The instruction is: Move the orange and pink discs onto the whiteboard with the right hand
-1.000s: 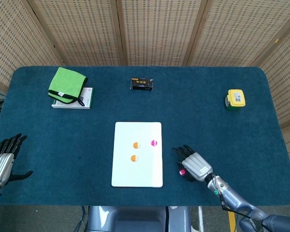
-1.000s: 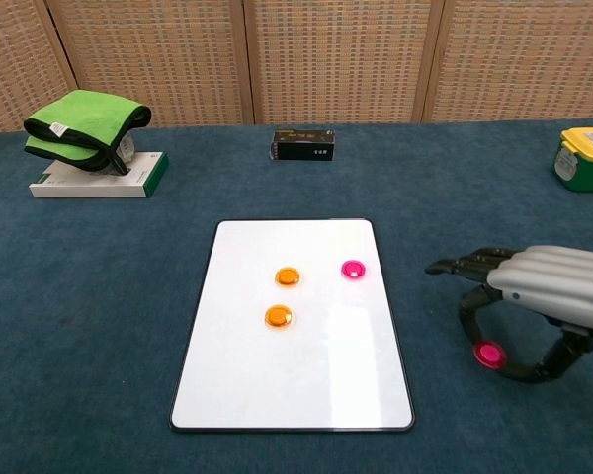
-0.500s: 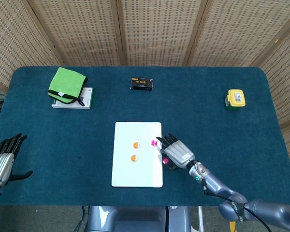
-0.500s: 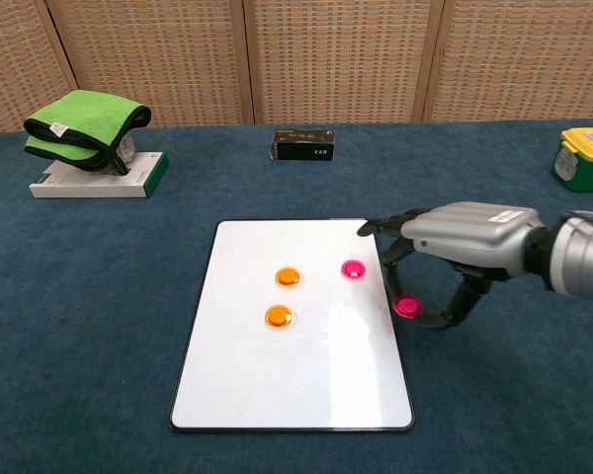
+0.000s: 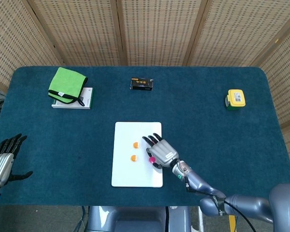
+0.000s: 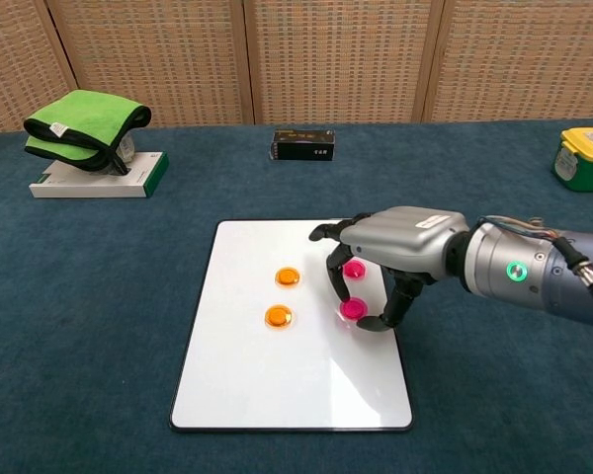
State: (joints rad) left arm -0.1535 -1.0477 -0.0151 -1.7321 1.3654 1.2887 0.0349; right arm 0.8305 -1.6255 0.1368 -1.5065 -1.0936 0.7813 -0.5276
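The whiteboard (image 5: pixel 128 177) (image 6: pixel 257 385) lies at the table's front middle. Two orange discs (image 5: pixel 136 144) (image 5: pixel 134 158) (image 6: pixel 288 276) (image 6: pixel 278 317) rest on it. In the chest view one pink disc (image 6: pixel 354 268) lies on the board under my right hand (image 5: pixel 161 152) (image 6: pixel 395 242). That hand hovers over the board's right part and pinches a second pink disc (image 5: pixel 152 159) (image 6: pixel 352 309) between thumb and fingers, just above the board. My left hand (image 5: pixel 2 159) hangs at the front left edge, fingers apart, holding nothing.
A green cloth (image 5: pixel 66 84) (image 6: pixel 84 123) sits on a white box (image 6: pixel 99 182) at the back left. A small black box (image 5: pixel 141 84) (image 6: pixel 302 145) stands at the back middle. A yellow-green container (image 5: pixel 236 98) (image 6: pixel 584 158) is at the right.
My right hand has carried the pink disc leftward from the bare cloth beside the board to above the board's right part. The left hand has not moved.
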